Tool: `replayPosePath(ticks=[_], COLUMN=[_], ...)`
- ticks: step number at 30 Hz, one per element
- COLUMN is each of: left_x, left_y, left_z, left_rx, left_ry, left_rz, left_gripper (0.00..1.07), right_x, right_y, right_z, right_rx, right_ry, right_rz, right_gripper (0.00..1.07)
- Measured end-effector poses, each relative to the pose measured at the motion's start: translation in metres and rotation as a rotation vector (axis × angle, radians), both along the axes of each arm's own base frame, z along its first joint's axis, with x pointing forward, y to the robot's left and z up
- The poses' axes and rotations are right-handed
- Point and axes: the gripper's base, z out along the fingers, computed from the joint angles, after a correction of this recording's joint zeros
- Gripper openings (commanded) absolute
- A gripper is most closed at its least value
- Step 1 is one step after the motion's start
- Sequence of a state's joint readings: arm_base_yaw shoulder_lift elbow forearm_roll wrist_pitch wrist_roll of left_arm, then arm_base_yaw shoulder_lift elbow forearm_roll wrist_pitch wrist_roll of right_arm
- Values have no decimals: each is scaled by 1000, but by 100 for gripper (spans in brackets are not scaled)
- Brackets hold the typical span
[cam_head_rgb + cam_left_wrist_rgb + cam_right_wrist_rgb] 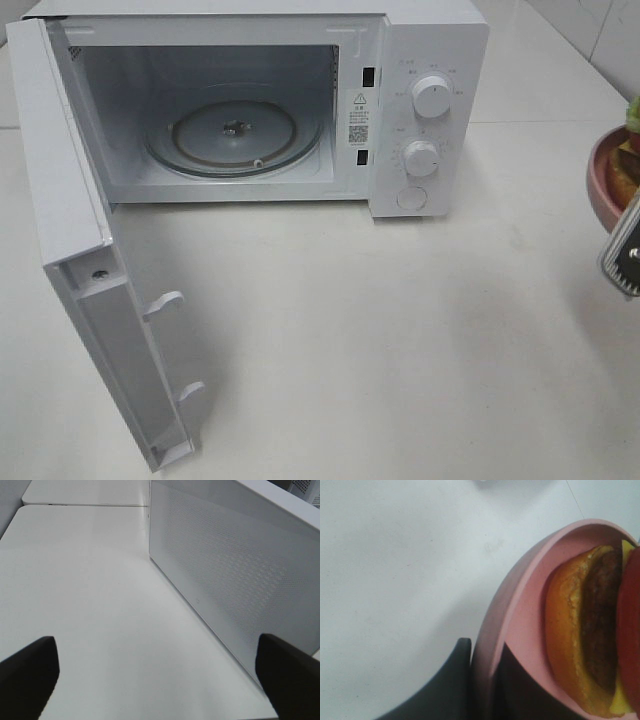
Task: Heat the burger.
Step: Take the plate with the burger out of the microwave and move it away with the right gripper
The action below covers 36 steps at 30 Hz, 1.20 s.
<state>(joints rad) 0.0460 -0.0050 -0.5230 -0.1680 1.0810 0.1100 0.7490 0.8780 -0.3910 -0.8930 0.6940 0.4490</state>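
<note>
We see our right gripper (482, 680) pinching the rim of the pink plate (603, 185) at three o'clock, with the burger (585, 635) on it. Our left gripper (160, 675) is wide open, holding nothing. At twelve o'clock, the microwave (430, 110) stands with its door (75, 230) open.

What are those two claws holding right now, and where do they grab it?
The right gripper pinches the rim of the pink plate carrying the burger. The left gripper is open, holding nothing.
</note>
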Motion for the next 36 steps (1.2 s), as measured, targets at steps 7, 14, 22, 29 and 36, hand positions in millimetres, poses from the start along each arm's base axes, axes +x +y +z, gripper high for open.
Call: replayPosePath(ticks=[7, 14, 22, 29, 36], left_x=[0, 0, 0, 0, 0], left_y=[0, 0, 0, 0, 0], left_z=[0, 0, 0, 0, 0], left_rx=[0, 0, 0, 0, 0], left_ry=[0, 0, 0, 0, 0], left_rz=[0, 0, 0, 0, 0], left_gripper=[100, 100, 100, 100, 100], right_x=[5, 18, 31, 40, 47], right_y=[-3, 9, 16, 22, 25], right_z=[-7, -33, -56, -70, -87], right_rx=[14, 14, 28, 78, 49], right_ry=[11, 76, 63, 12, 1], right_rz=[-176, -305, -443, -531, -552], right_gripper=[0, 0, 0, 1, 3])
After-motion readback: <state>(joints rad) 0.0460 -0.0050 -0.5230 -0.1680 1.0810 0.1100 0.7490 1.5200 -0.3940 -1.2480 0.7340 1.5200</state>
